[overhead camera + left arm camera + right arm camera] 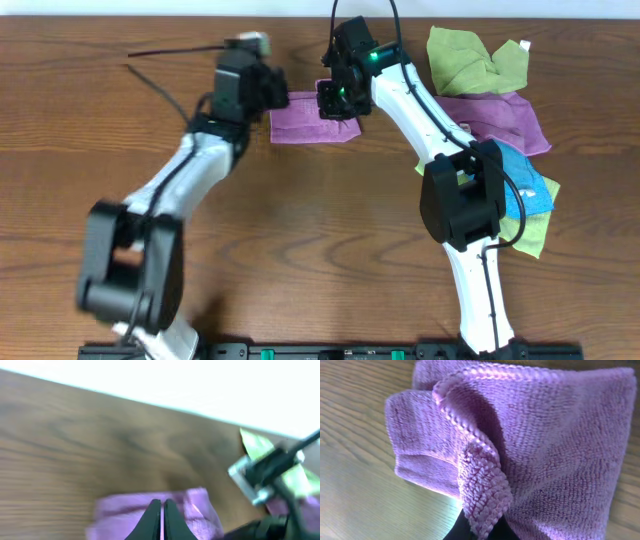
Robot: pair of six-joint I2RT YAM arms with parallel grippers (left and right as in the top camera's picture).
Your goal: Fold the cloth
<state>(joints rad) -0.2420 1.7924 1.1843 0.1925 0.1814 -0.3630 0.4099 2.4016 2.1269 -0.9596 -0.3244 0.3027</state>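
Observation:
The mauve cloth [305, 122] lies folded into a small rectangle on the wooden table, far centre. My right gripper [335, 102] is over its right end and is shut on a bunched edge of it. The right wrist view shows the fuzzy cloth [545, 435] with a rolled fold pinched between the dark jaws [482, 531]. My left gripper [278, 98] is well above the cloth's left edge. In the blurred left wrist view its fingers [161, 509] are pressed together high above the cloth [200, 510], with nothing visibly held between them.
A pile of other cloths lies at the right: a green one [470, 55], a purple one [500, 118], a blue one [527, 188] and another green one [530, 235]. The right arm's wrist [260, 475] shows in the left wrist view.

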